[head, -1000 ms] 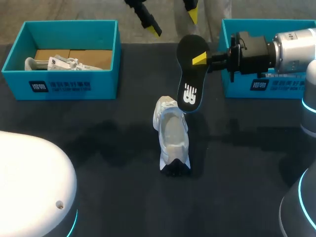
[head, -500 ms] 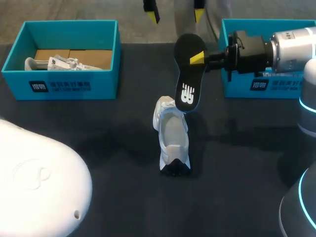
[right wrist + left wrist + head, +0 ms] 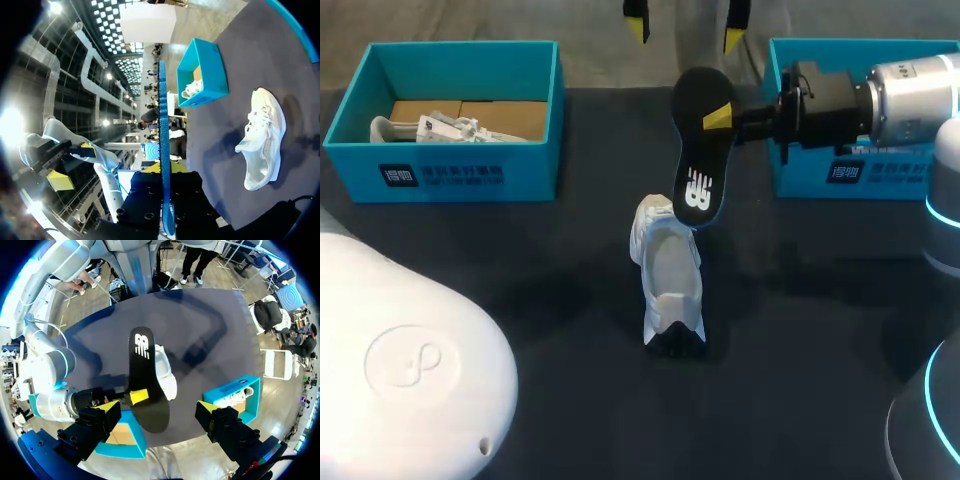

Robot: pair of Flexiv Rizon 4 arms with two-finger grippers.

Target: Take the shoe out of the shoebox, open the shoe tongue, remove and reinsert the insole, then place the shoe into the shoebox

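Shows the right claw (image 3: 720, 118) pinching a black insole (image 3: 698, 170) upright above the white shoe (image 3: 668, 275) at the table's (image 3: 800, 330) centre. Shows the left claw (image 3: 685, 28) spread wide at 12 o'clock.

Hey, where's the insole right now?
In the head view the black insole is held in the right gripper above the table's middle, its lower end by the far end of the white shoe.

Shoe (image 3: 668, 280) central, insole (image 3: 703, 150) above it, left shoebox (image 3: 460, 175) and right shoebox (image 3: 900, 178) behind
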